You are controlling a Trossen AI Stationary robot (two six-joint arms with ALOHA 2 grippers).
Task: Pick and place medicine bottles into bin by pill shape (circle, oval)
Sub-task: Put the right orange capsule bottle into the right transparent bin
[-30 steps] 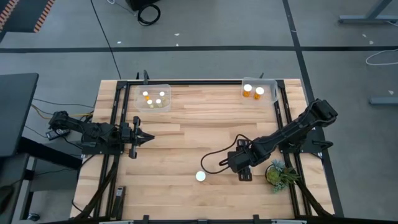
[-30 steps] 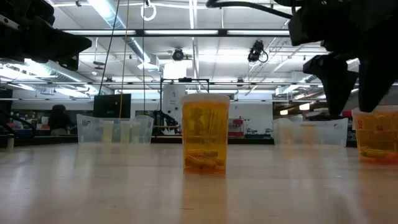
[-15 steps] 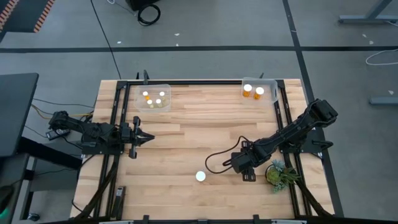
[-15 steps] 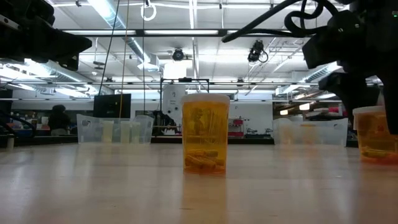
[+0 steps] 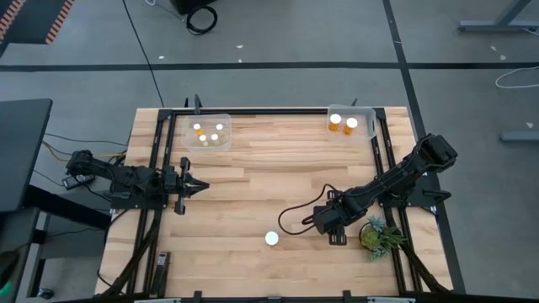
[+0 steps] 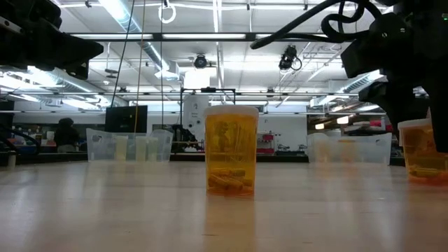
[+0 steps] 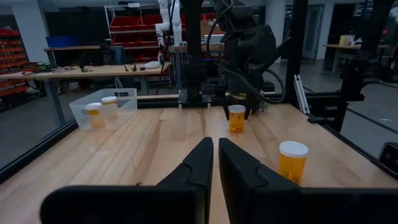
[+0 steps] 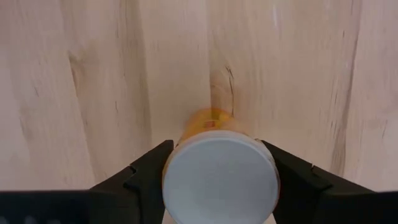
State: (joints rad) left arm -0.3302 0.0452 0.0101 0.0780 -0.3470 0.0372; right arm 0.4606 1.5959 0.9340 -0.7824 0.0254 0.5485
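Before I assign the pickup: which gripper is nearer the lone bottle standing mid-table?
Right. The right gripper sits just beside the lone bottle, straddling another bottle; the left gripper waits shut far across the table.

Lighting was bright, even overhead; ceiling strip lights (image 6: 126,17) glared in the low view. Shadows on the table (image 5: 253,181) were soft. Background behind the near bottle (image 6: 231,150) was reasonably sharp.

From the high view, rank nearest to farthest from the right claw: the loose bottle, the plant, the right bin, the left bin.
Right claw:
1. Plant, just to its right.
2. Loose bottle, to its left.
3. Right bin, far edge.
4. Left bin, far edge, left.
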